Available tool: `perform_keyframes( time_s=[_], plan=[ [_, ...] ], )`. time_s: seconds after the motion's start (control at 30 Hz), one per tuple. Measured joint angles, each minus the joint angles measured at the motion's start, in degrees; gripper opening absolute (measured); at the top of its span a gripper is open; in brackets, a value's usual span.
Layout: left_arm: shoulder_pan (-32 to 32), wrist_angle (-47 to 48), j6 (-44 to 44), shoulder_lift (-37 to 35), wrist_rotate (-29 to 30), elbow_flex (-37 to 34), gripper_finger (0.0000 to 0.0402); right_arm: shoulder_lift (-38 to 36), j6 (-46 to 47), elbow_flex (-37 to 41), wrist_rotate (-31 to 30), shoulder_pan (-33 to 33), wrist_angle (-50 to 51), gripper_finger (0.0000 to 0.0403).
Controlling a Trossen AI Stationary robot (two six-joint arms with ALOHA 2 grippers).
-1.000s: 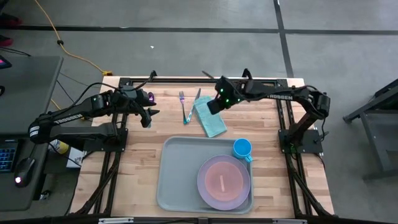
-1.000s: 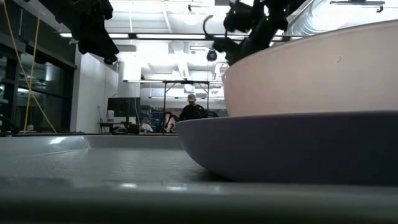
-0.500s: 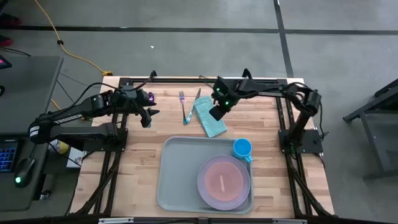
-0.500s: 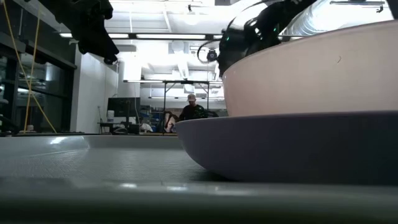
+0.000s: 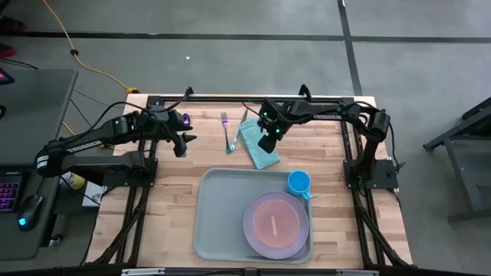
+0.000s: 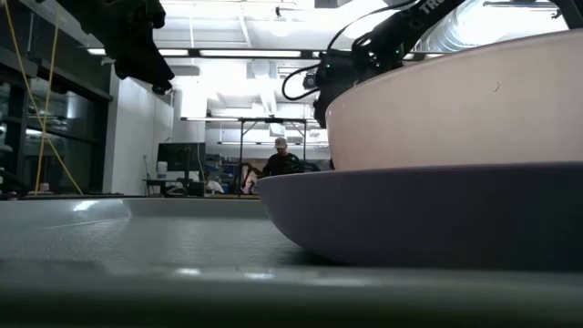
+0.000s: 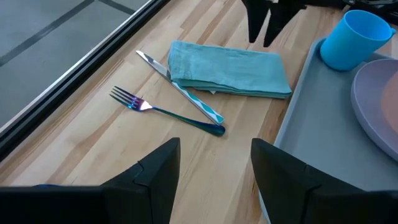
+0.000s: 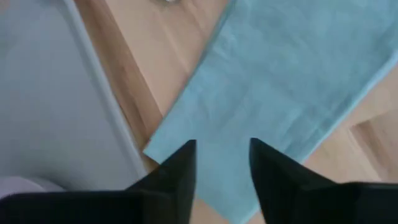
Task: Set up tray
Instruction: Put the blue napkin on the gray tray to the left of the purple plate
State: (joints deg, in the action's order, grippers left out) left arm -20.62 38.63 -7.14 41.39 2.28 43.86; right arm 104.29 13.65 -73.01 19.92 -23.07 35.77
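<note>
High view: the tray lies at 6 o'clock on the table. The right gripper hangs over the napkin, fingers parted and empty. The left gripper waits at 9 o'clock, open and empty. A pinch might drag the knife tucked beneath.

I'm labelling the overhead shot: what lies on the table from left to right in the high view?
Left gripper → fork → napkin, with the right gripper above it → blue cup. The knife and the tray with its plates overlap these, so I leave them out.
</note>
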Motion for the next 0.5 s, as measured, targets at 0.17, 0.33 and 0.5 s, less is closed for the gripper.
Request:
perform_keyframes(
  time_s=[0.17, 0.33, 0.5],
  plan=[
    [0.0, 0.0, -0.1, 0.0, 0.0, 0.0, 0.0227, 0.1, -0.7, 0.0, -3.1, -0.8, -3.2, 0.0203],
    [0.0, 0.0, -0.2, 0.0, -0.6, 0.0, 0.0227, 0.6, 1.5, 0.0, -6.6, -4.1, -7.9, 0.0243],
    [0.0, 0.0, -0.4, 0.0, -0.7, 0.0, 0.0227, 2.4, 6.9, 0.0, -6.2, -8.3, -11.0, 0.0249]
  ],
)
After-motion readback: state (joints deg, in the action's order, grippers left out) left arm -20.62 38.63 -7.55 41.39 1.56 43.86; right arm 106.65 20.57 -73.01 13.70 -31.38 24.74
